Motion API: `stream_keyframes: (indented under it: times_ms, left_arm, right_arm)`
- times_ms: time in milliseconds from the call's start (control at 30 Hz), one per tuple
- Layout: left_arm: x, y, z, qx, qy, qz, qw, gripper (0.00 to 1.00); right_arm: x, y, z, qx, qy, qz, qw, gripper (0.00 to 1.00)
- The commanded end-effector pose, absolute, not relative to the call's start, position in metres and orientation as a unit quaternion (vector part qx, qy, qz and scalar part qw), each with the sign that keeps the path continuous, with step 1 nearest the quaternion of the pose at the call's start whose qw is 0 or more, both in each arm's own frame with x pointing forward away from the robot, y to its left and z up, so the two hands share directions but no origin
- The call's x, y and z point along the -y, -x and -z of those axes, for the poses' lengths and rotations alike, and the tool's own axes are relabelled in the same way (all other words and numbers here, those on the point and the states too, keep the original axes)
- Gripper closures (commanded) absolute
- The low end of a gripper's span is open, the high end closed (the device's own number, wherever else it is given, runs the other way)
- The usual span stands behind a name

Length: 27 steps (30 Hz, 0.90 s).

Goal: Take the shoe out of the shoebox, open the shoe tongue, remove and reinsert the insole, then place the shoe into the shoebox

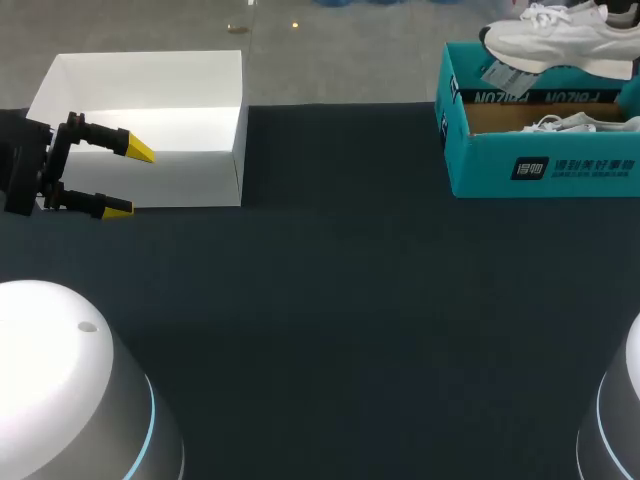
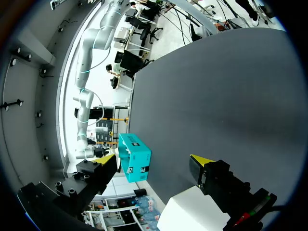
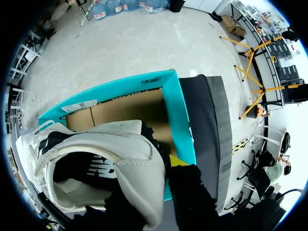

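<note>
A white sneaker [image 1: 560, 45] hangs over the teal shoebox [image 1: 490, 165] at the table's far right. In the right wrist view my right gripper [image 3: 161, 175] is shut on the sneaker's [image 3: 96, 159] heel collar. One yellow tip shows outside the heel and the other finger is hidden inside. The cardboard floor of the shoebox [image 3: 180, 110] lies below. A second white shoe [image 1: 575, 122] lies inside the box. My left gripper [image 1: 130, 181] stands open and holds nothing at the far left, by the front of a white box. Seen from the left wrist, the gripper [image 2: 154, 159] frames the distant shoebox [image 2: 137, 163].
An open white box [image 1: 140, 120] sits at the back left, partly past the dark table [image 1: 330, 300]; its corner [image 2: 187, 211] shows under my left fingers. The two arm bases fill the near corners.
</note>
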<state>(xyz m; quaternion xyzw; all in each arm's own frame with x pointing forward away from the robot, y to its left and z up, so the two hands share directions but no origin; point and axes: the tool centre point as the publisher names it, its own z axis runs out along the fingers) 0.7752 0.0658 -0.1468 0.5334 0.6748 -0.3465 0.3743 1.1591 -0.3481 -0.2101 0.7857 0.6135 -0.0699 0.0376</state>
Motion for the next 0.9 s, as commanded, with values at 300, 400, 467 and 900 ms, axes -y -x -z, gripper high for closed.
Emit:
stream_keyframes:
  times_ms: [300, 400, 467, 900]
  left_arm:
    - [-0.066, -0.775, 0.146, -0.676, -0.534, 0.346, 0.372, 0.00]
    - [-0.066, -0.775, 0.146, -0.676, -0.534, 0.346, 0.372, 0.00]
    - [-0.066, -0.775, 0.146, -0.676, -0.534, 0.346, 0.372, 0.00]
    - [-0.066, -0.775, 0.146, -0.676, -0.534, 0.346, 0.372, 0.00]
  right_arm:
    - [0.352, -1.169, 0.241, -0.601, -0.792, 0.078, 0.072, 1.00]
    - [0.350, -1.173, 0.247, -0.597, -0.793, 0.078, 0.093, 1.00]
    - [0.350, -1.174, 0.252, -0.597, -0.793, 0.082, 0.091, 1.00]
    - [0.348, -1.177, 0.283, -0.588, -0.797, 0.081, 0.109, 1.00]
